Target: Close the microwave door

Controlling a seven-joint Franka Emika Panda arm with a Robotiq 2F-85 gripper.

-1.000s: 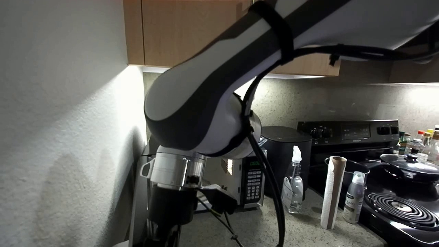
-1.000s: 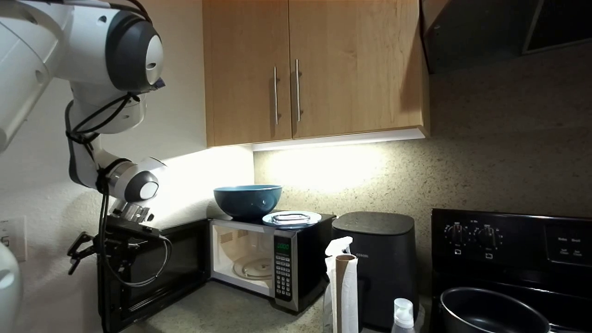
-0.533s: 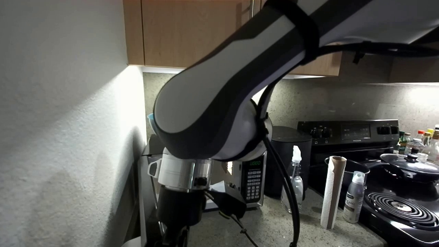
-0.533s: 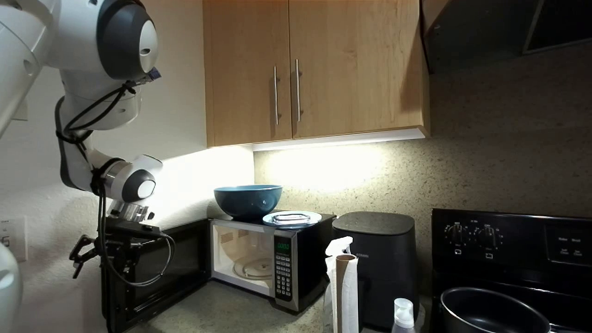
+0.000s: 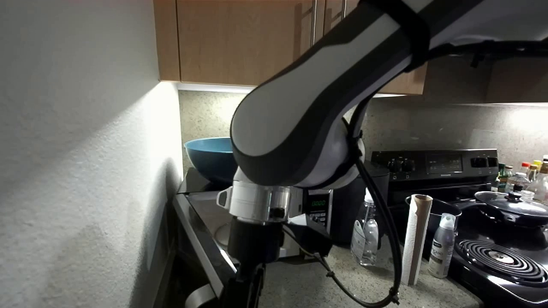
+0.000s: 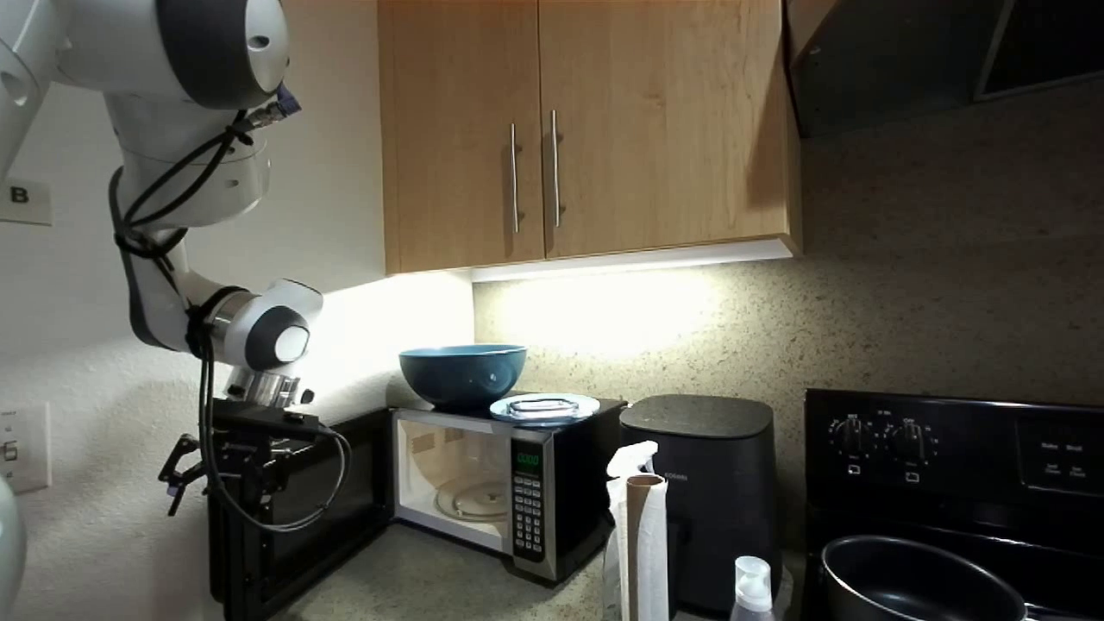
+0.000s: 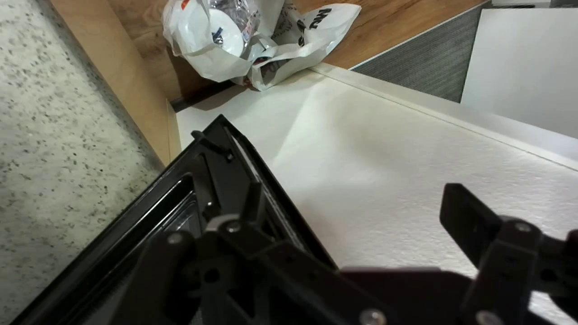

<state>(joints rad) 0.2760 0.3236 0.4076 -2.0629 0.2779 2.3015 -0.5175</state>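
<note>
The microwave door [image 6: 358, 474] stands open, its dark inner side facing the room. Its silver edge [image 5: 199, 246] runs out from the microwave, apart from the wall. The silver microwave [image 6: 591, 483] shows its lit interior and turntable. My gripper [image 6: 216, 509] is open at the door's outer end; it is low and partly cut off in an exterior view [image 5: 246, 291]. In the wrist view, my open gripper [image 7: 354, 201] has its left finger over the black door [image 7: 180, 185] and its right finger on the wall side. Nothing is held. I cannot tell whether a finger touches the door.
A blue bowl [image 6: 461, 375] and a plate [image 6: 545, 409] sit on the microwave. The wall [image 7: 384, 180] is close beside the door. A black air fryer [image 6: 699, 483], a spray bottle [image 5: 365, 239] and a cardboard roll [image 5: 417, 239] stand right of the microwave.
The arm has moved away from the wall, rightwards in both exterior views by now. The door has swung with it, away from the wall, and is less wide open. The gripper stays open.
</note>
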